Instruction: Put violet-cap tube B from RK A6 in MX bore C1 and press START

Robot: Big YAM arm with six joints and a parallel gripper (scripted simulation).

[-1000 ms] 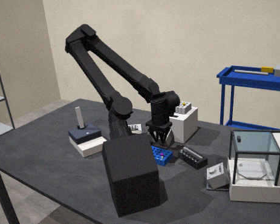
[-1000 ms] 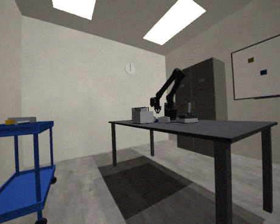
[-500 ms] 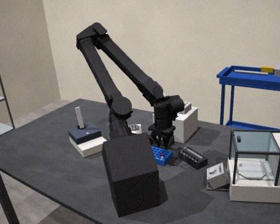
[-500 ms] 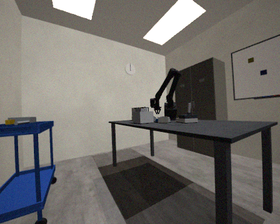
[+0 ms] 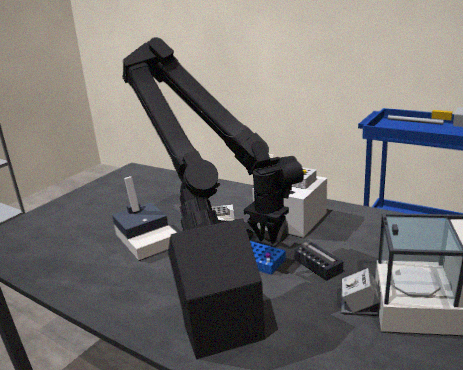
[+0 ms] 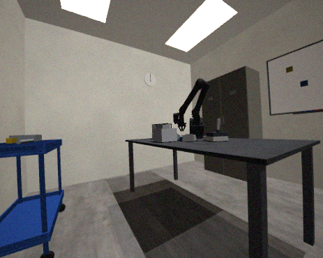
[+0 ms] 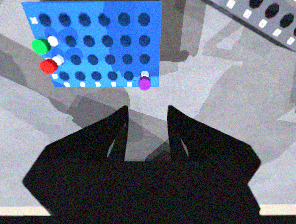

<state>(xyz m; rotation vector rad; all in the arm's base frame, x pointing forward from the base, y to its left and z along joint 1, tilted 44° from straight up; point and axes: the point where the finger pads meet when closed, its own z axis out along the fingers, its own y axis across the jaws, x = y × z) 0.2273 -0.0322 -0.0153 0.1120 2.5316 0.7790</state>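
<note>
Tube B, with its violet cap [image 7: 144, 82], stands in the corner well of the blue rack RK [image 7: 95, 42] at the rack's near right in the wrist view. My gripper [image 7: 147, 111] hangs above the bench just in front of that corner, fingers partly apart with nothing between them. In the top view the gripper [image 5: 267, 235] hovers over the far edge of the rack [image 5: 264, 256], and the violet cap [image 5: 267, 259] shows below it. The gripper hides part of the mixer there. The gripper also shows small in the exterior view [image 6: 181, 127].
A green-capped tube [image 7: 40, 46] and a red-capped tube [image 7: 48, 66] stand at the rack's left side. A dark block with bores [image 5: 319, 260] lies right of the rack. A white box [image 5: 305, 200], a small grey box [image 5: 360, 290], the glass-walled balance [image 5: 425, 270] and a big black box [image 5: 217, 290] stand around.
</note>
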